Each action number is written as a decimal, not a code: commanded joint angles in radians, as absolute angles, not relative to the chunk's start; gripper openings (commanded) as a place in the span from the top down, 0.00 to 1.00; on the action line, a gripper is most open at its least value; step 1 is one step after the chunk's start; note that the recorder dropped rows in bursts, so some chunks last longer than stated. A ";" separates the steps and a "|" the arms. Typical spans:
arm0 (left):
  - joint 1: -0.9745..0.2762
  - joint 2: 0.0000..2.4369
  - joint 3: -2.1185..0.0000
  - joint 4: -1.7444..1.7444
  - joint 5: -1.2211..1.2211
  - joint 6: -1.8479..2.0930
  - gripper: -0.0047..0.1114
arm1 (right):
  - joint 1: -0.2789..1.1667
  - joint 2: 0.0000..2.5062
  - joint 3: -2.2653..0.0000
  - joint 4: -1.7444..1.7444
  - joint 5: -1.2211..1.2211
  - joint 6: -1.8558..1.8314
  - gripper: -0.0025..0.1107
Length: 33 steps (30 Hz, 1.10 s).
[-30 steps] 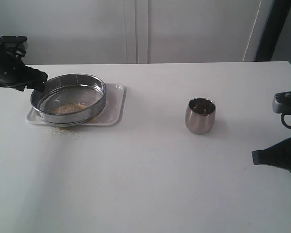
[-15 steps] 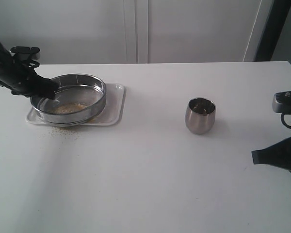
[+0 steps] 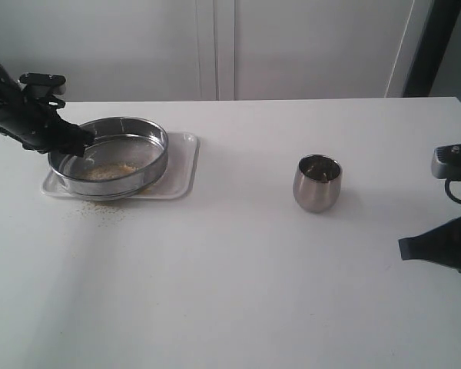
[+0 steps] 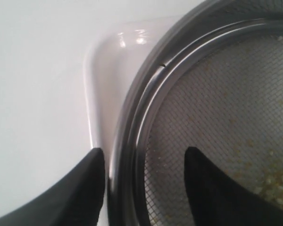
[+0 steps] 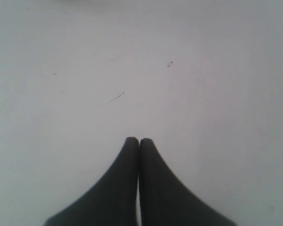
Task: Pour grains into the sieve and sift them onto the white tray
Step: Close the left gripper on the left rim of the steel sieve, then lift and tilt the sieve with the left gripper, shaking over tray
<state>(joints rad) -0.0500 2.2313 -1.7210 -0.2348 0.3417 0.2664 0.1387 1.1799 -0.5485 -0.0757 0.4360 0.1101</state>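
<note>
The round steel sieve (image 3: 120,184) rests on the white tray (image 3: 183,165) at the left of the table. A thin patch of golden grains (image 3: 111,170) lies on its mesh. My left gripper (image 3: 81,144) is at the sieve's left rim. In the left wrist view this gripper (image 4: 144,157) is open and straddles the sieve's rim (image 4: 132,122): one finger is outside over the tray (image 4: 104,70), the other inside over the mesh and grains (image 4: 273,176). My right gripper (image 3: 406,247) hangs at the right edge, shut and empty (image 5: 139,140) above bare table.
A small rounded steel cup (image 3: 317,183) stands upright right of the middle. A few spilled grains (image 3: 100,209) dot the table in front of the tray. The white table (image 3: 230,292) ends at a wall behind.
The left gripper moved right from beside the sieve and now straddles its left rim; it has barely shifted in the last half second. Right arm, cup and sieve stayed put.
</note>
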 commanded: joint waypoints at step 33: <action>-0.043 2.242 -1.915 -0.229 0.591 0.034 0.96 | 0.129 1.174 -0.544 -0.077 0.421 0.110 0.98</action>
